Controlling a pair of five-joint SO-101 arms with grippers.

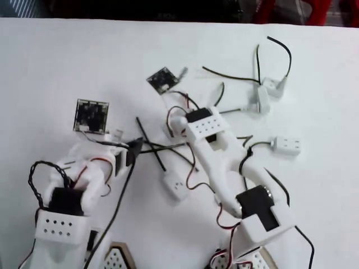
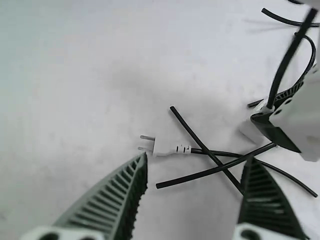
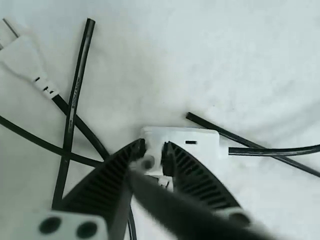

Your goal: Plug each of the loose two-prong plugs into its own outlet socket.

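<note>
Overhead, the white surface (image 1: 45, 67) runs to a straight far edge with dark room beyond. The widest bare stretch is far-left, past two small dark boards (image 1: 91, 116). The middle is crowded, with black cables (image 1: 151, 148) crossing between both arms. Loose sockets (image 1: 287, 145) lie apart from each other, some toward the right side and one near the middle between the arms.

Left wrist view: left hand (image 2: 196, 160) released, fingers spread wide above the surface. A two-prong plug (image 2: 165, 146) lies flat just beyond the fingertips. Its prongs point at bare surface and its lead is crossed by other cables. There is open room on the prong side and clutter on the lead side, where the other arm's hand shows with a cable rising from it.

Right wrist view: right hand (image 3: 154, 149) clenched on a white plug at the near edge of a white outlet socket (image 3: 185, 142) resting on the surface. A white plug lies apart from that socket, beyond a couple of cables.

The wrist views give the pinch and the plug close up. The overhead view gives the spread of sockets and the surface's far edge.
</note>
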